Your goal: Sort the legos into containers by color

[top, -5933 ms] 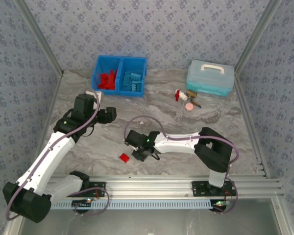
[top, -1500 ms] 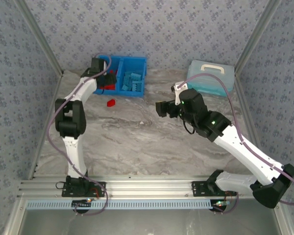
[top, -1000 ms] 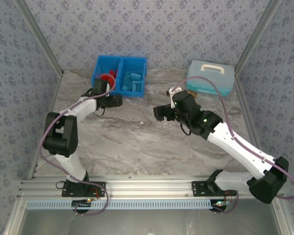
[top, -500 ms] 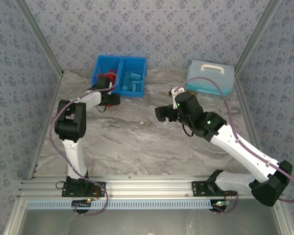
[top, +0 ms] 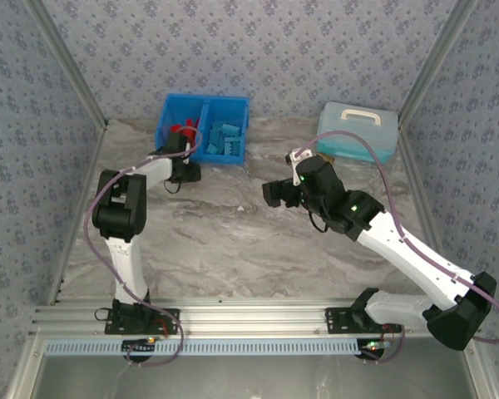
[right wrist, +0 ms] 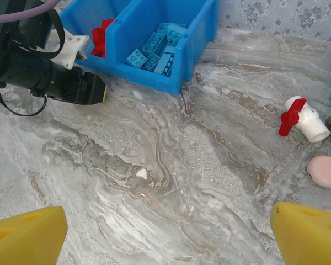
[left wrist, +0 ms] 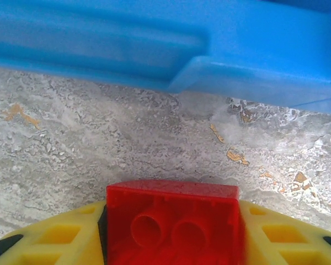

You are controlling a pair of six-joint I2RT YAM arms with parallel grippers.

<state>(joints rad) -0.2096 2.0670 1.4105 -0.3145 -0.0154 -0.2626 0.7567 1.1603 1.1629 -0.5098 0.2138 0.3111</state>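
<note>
Left gripper (top: 188, 171): closed on one bright red squarish plastic brick (left wrist: 174, 223), with yellow fingers (left wrist: 55, 243) against both its sides and its hollow underside, showing two round tubes, turned to the wrist camera. Held low over the grey marbled tabletop (top: 233, 241), just in front of the near wall of the bright blue rectangular plastic bin (right wrist: 154, 80); whether touching the stone or lifted off it, cannot tell.

Right gripper (right wrist: 168, 237): spread wide, holding nothing and touching nothing, hanging above bare tabletop mid-table, well apart from the bin.

One bin, two compartments side by side. In the left one, a small heap of red bricks (right wrist: 102, 33), too bunched to count. In the right one, a pile of light blue oblong bricks (right wrist: 154, 49), at least five, exact number unclear.

To the right: one pale teal lidded box with a white handle (top: 357, 133), one small white plastic piece with a red handle (right wrist: 303, 117), and one pink disc (right wrist: 325, 171), the last two near each other.
</note>
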